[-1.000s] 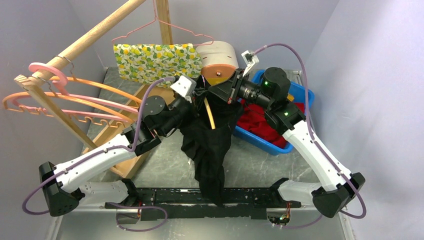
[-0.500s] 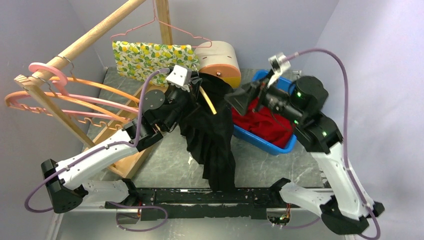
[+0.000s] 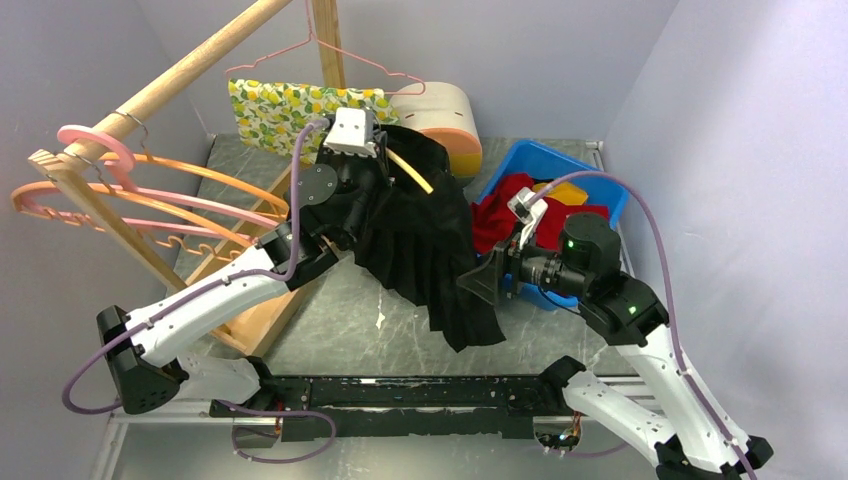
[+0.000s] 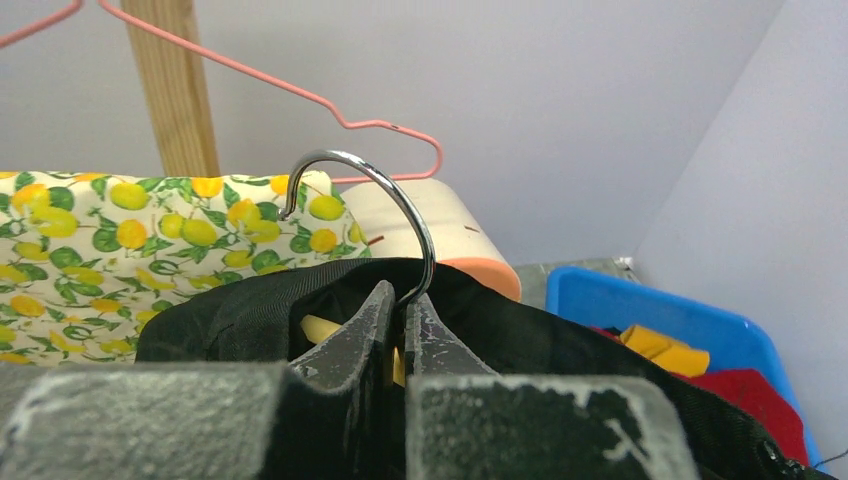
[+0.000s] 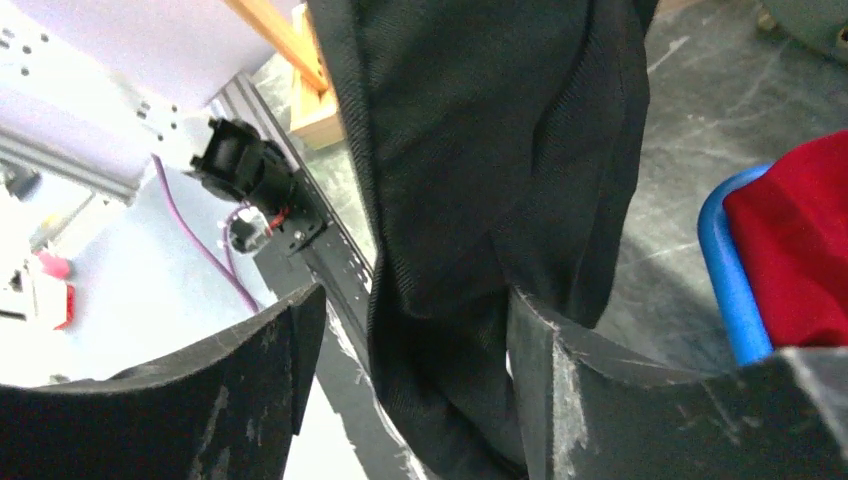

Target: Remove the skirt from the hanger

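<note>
Working black skirt (image 3: 425, 250) off hanger (image 3: 415, 175) (not yet free).
Pinching hook (image 4: 340, 154) base with left gripper (image 4: 400, 330); straddling lower folds with right gripper (image 5: 410, 310), jaws apart, gripping nothing.

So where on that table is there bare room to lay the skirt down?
Bare tabletop lies between the wooden rack's foot, the black skirt and the front rail. The back is crowded with the blue bin and the lemon cloth.
</note>
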Controlling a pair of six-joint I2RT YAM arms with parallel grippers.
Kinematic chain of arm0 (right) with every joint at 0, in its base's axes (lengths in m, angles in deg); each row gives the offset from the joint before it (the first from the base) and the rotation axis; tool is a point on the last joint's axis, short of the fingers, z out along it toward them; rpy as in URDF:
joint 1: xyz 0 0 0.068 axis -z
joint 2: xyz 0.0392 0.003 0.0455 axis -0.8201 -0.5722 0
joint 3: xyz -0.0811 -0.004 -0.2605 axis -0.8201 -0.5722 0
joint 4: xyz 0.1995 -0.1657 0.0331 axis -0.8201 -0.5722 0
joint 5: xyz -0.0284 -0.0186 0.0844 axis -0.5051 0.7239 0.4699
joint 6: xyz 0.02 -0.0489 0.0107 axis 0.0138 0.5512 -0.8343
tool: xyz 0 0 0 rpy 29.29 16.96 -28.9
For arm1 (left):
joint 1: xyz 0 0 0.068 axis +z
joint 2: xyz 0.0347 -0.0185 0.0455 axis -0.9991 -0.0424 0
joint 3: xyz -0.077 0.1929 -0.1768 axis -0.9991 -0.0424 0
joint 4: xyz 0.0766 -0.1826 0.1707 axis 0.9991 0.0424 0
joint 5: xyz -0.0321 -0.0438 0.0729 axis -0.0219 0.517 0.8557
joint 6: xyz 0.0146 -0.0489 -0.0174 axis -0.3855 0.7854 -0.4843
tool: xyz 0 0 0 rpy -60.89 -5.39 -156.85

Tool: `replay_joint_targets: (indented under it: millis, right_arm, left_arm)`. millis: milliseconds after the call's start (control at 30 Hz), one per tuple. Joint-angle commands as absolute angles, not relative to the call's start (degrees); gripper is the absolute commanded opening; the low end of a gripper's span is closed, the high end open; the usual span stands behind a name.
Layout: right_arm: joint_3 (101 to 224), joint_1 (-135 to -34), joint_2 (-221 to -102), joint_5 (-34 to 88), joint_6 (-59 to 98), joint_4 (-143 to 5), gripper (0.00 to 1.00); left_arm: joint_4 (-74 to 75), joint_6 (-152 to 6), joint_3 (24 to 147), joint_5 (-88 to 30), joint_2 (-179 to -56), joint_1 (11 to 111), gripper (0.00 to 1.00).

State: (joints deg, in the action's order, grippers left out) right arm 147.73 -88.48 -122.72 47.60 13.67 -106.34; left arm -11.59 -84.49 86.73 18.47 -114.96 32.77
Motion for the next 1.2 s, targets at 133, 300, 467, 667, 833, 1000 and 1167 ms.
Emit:
replay_joint_targets:
  millis: [133,300,467,667,833,1000,1167]
  right_arm:
    - [147.54,-88.58,-124.23,39.63,13.05,-102.71,0.51]
    - [145.03,-88.57,-121.16,33.18,12.24,-100.75,0.24]
    - [147.21,-88.58,-118.51,18.70,11.75,-103.41,0.00]
    - [145.64,-88.58,-107.51,2.64,10.92,-102.06,0.00]
    - [138.39,-88.58,-97.04,-2.78,11.07,-93.66,0.00]
    - [133.76,-88.67,-92.79,-4.56,10.62,-88.02,0.00]
    - [134.44,-88.66,-99.28,1.08,10.75,-86.83,0.00]
  left_arm:
    - [-19.03,-82.18,90.98,24.95,-113.61,32.88,0.07]
    - [-22.52,-82.78,90.05,27.52,-112.82,32.92,0.07]
    - [-27.67,-84.70,87.88,29.68,-111.20,32.95,0.07]
    - [-39.99,-86.73,82.76,34.76,-107.27,32.99,0.07]
    - [-46.32,-84.91,80.17,37.12,-104.98,33.24,0.07]
    - [-41.37,-75.04,79.90,36.29,-102.23,33.65,0.07]
    - [-33.38,-66.73,80.96,31.13,-100.28,33.86,0.07]
